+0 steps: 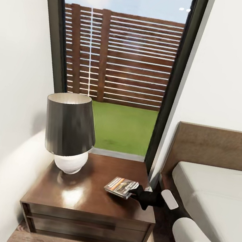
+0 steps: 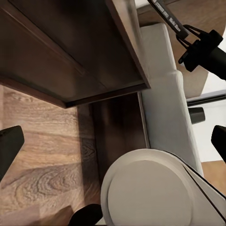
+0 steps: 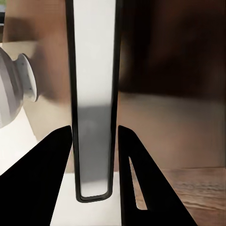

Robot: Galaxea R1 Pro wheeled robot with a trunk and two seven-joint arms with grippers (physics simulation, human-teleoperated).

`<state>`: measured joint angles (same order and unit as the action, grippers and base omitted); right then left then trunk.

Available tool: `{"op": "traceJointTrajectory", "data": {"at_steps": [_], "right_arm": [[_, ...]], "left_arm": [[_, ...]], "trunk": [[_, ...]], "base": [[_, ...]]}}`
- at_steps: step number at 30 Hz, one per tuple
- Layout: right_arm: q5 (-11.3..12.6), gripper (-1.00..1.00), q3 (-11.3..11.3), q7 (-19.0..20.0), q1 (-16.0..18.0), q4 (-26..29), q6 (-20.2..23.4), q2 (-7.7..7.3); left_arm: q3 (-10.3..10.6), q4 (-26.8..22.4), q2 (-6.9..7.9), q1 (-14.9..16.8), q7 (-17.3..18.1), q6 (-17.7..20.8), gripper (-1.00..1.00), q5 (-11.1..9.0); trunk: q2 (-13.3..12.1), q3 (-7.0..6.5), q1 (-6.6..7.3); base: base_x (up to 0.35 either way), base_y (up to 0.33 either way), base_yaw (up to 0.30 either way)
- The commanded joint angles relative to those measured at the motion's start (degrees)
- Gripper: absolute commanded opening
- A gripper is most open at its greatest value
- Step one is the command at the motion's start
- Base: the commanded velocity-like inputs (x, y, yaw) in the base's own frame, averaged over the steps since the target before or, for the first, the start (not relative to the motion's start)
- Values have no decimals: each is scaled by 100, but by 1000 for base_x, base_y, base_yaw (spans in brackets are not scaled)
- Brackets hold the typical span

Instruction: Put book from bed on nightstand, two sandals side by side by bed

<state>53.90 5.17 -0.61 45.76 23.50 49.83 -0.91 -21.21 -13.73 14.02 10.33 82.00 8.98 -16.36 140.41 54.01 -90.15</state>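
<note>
Book is sitting just above the right end of the nightstand, pinched at its edge by the right tool, which reaches in from the bed side. Makes sense to come in that way: the lamp hogs the left half of the top, so the free spot is the corner nearest the mattress. I can't tell from the head view whether the book is already resting on the wood or a hair over it.

Right wrist view adds what the head cam can't: the book seen edge-on, clamped between the two dark fingers, so that tool is closed on it. You also catch the lamp base from there.

Left wrist view looks at the nightstand's drawer front and plank floor. Left tool's fingers sit far apart at the frame edges, so it's wide and empty. No sandals anywhere here.
</note>
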Motion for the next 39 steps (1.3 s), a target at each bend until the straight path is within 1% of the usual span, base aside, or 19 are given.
{"op": "traceJointTrajectory", "data": {"at_steps": [1, 39], "right_arm": [[11, -100, 36, -9, 3, 3, 25, 3], [7, -100, 35, -18, 3, -1, 18, 3]], "left_arm": [[20, 2, 3, 3, 18, 60, 100, -34], [12, 2, 6, 2, 18, 69, 100, -34]], "trunk": [[2, 6, 1], [2, 6, 1]], "base": [[0, 0, 0], [0, 0, 0]]}}
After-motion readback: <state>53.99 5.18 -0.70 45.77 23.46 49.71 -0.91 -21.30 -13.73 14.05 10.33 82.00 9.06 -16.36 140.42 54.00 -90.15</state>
